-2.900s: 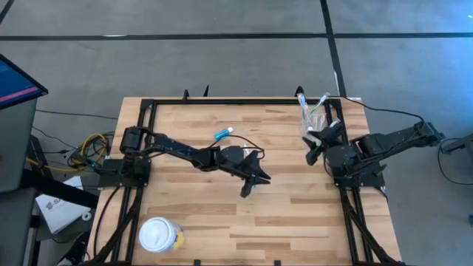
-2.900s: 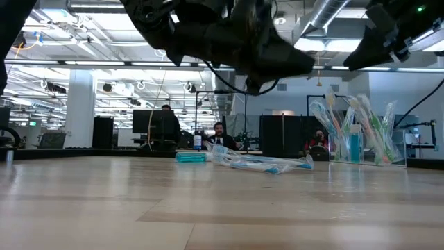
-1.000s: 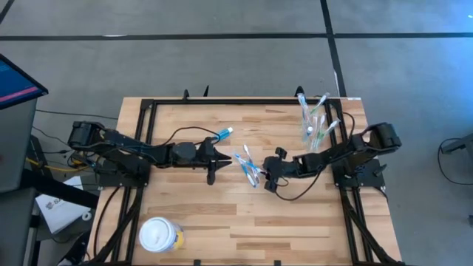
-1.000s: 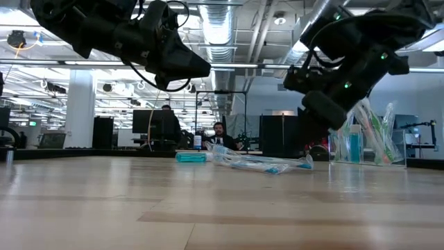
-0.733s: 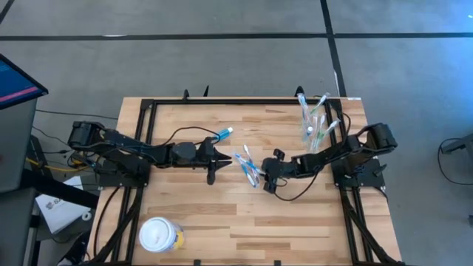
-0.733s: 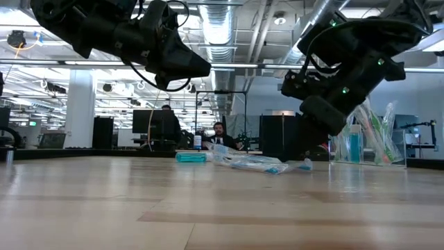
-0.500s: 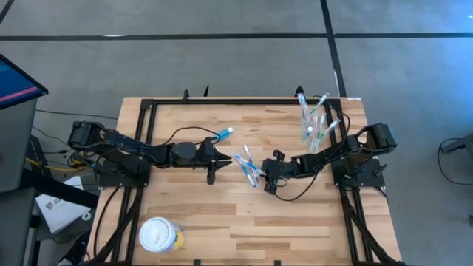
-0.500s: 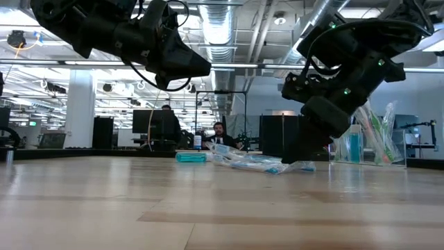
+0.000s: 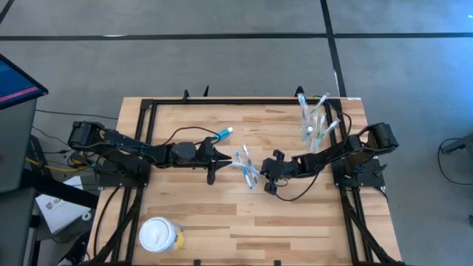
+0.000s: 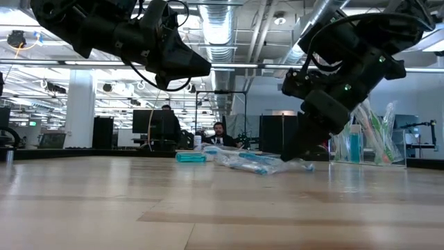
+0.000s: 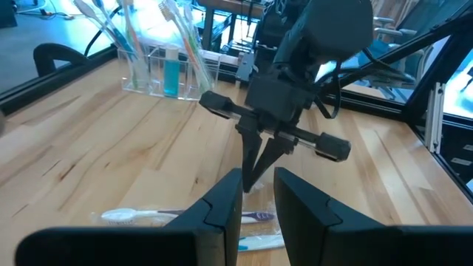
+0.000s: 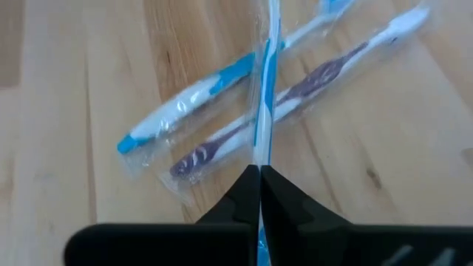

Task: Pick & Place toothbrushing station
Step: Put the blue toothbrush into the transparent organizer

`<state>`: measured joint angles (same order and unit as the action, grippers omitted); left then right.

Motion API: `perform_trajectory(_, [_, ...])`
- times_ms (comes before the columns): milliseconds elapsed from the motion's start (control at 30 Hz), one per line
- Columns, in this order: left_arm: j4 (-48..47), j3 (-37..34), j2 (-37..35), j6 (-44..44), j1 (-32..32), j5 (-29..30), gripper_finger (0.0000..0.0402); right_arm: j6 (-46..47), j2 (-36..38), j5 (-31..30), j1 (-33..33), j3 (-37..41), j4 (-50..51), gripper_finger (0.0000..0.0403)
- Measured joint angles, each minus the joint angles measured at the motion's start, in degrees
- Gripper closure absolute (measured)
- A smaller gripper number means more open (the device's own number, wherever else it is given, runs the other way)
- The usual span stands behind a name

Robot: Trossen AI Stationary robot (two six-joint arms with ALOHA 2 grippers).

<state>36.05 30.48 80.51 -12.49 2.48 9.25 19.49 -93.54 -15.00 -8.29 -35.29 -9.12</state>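
Three wrapped toothbrushes (image 9: 246,165) lie crossed at the table's middle. In the right wrist view they are a blue-and-white one (image 12: 185,100), a purple one (image 12: 310,85) and a third (image 12: 266,81) lying over both. My right gripper (image 12: 260,177) is down at the table, shut on that third toothbrush. My left gripper (image 9: 211,176) hangs open above the table, just left of the pile, with nothing between its fingers (image 11: 222,210). A small blue tube (image 9: 223,134) lies farther back. A clear holder (image 9: 314,122) at the far right has several toothbrushes standing in it. My right gripper pinches the wrapped blue-and-white toothbrush near its end (image 12: 262,151) between its two fingers. The fingers slant down from the table's right side, and the toothbrush runs on straight ahead of them. Its far part lies across the other two toothbrushes.
A round yellow tub with a white lid (image 9: 159,235) stands near the front left edge. A black frame (image 9: 222,102) borders the wooden tabletop. Bare wood lies open between the pile and the table's near edge.
My right gripper has come down from above the table onto the toothbrush pile and has shut on one wrapped toothbrush. The pile lies about where it was.
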Motion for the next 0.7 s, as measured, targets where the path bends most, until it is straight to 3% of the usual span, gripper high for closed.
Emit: perform_trajectory(700, [0.35,0.00,0.02,0.00,0.00,0.26,0.0327,-5.05,17.02,-9.25,-1.06,0.00,1.80,0.0402])
